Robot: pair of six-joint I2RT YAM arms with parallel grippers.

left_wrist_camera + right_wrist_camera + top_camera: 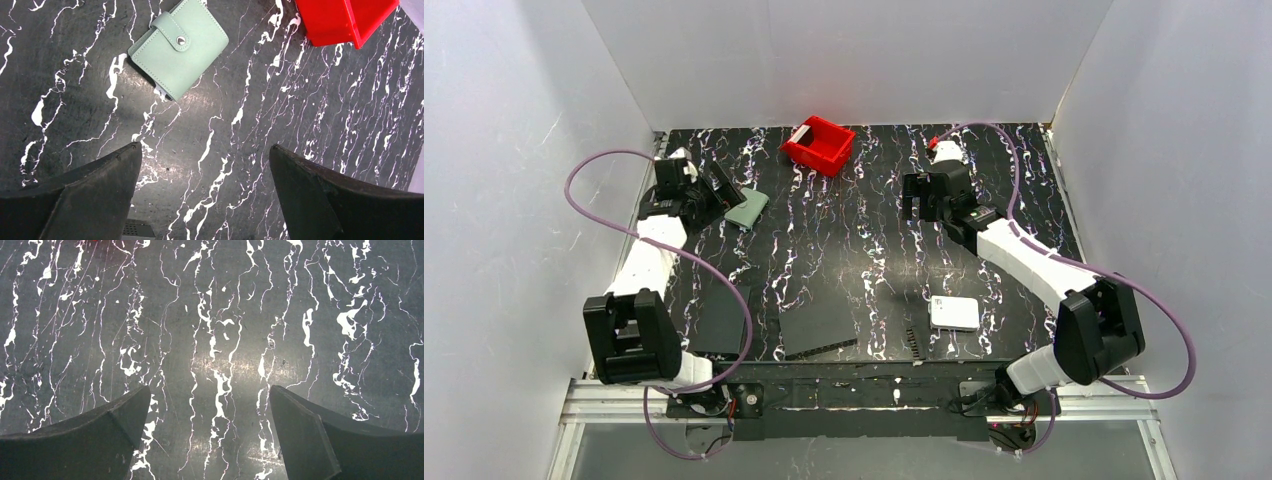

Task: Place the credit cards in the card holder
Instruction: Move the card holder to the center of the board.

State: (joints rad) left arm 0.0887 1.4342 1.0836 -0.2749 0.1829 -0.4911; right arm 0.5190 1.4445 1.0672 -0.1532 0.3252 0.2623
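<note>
**Both grippers open, card holder fastened shut**

The left gripper [205, 150] is hovering with jaws spread wide and empty, roughly above the card holder [178, 47], which is lying closed in the upper left of the left wrist view, its strap snapped. The right gripper [210, 390] is likewise gaping, empty, over bare counter [215, 315]. A pale credit card [804, 133] appears to be leaning inside the red bin [819, 143] at upper centre of the top view. Risk: the fastened holder may slide under a one-sided pull on the strap, and a thin card may slip from the grip
</note>
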